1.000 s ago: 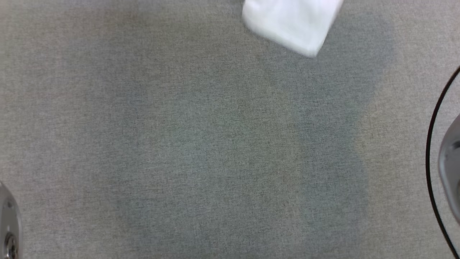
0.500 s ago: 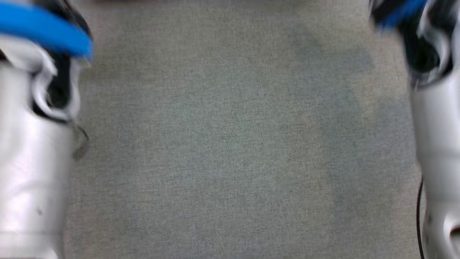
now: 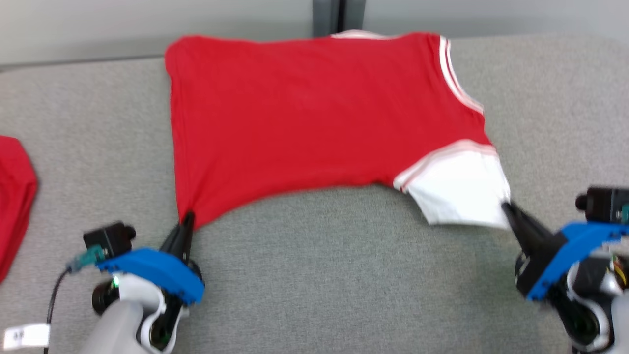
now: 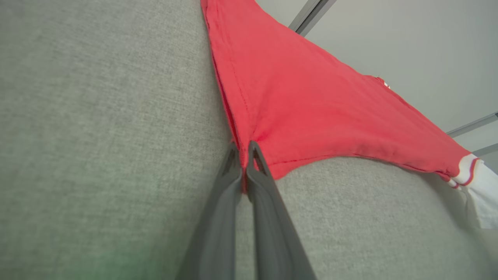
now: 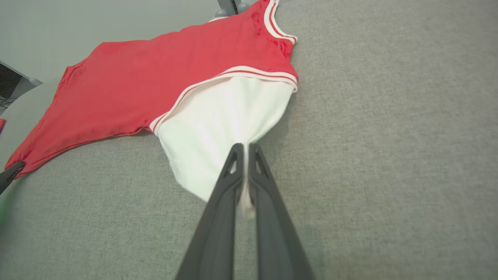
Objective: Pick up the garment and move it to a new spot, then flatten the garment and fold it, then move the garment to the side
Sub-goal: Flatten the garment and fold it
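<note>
Lower left, the left gripper [image 3: 187, 220]: fingers pressed together, pinching the near left corner of the red garment [image 3: 304, 113], hem cloth caught between the tips. Lower right, the right gripper [image 3: 507, 208]: fingers likewise closed, nipping the edge of the garment's white sleeve [image 3: 457, 191]. The garment spreads away from both grippers, flat across the grey table [image 3: 314, 275], reaching the table's back edge. Its near edge curves inward between the two held points. Striped trim borders the sleeve. A second red cloth [image 3: 14, 196] lies at the table's left, well apart.
</note>
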`<state>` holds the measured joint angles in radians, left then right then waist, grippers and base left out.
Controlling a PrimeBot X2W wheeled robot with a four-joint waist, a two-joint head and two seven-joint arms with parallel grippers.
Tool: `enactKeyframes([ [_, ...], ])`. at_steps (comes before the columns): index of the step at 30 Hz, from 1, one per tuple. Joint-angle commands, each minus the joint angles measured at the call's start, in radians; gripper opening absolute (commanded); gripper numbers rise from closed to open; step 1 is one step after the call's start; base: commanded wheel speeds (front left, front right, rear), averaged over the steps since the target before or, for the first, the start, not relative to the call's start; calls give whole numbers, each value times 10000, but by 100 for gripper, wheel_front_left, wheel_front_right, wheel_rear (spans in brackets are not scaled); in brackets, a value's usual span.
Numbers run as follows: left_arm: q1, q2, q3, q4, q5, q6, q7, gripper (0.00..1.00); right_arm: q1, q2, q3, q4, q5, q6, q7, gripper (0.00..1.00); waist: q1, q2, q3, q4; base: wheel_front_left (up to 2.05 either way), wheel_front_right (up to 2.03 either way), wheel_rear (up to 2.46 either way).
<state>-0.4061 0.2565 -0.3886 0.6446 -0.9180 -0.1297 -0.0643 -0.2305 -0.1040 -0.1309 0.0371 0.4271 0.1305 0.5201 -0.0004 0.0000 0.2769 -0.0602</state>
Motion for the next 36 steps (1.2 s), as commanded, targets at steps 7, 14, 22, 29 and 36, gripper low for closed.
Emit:
enactKeyframes([
  [7, 1859, 672, -275, -754, 257, 458, 181, 0, 2600, 464, -641, -1866, -389, 5, 2141, 0, 4, 0, -1415, 524, 0, 0, 0],
  [14, 3225, 1706, -656, -2735, 536, 1047, 1243, 0, 4314, 529, -1163, -3411, -174, 4, 3991, 0, 4, 0, -1791, 753, 0, 0, 0],
  [22, 4063, 2786, -1168, -5238, 791, 1871, 3041, 0, 5069, 531, -1004, -4696, -25, 5, 5167, 0, 4, 0, -1728, 793, 0, 0, 0],
  [29, 2830, 4057, -1529, -6597, 715, 1438, 5538, 0, 3335, -391, 256, -5009, -800, 5, 6581, 0, 4, 0, -1422, 757, 0, 0, 0],
  [36, 1029, 4354, -1268, -6435, -407, 1235, 7841, 0, 754, -1506, 1045, -4206, -383, 5, 7364, 0, 4, 0, -1052, 631, 0, 0, 0],
])
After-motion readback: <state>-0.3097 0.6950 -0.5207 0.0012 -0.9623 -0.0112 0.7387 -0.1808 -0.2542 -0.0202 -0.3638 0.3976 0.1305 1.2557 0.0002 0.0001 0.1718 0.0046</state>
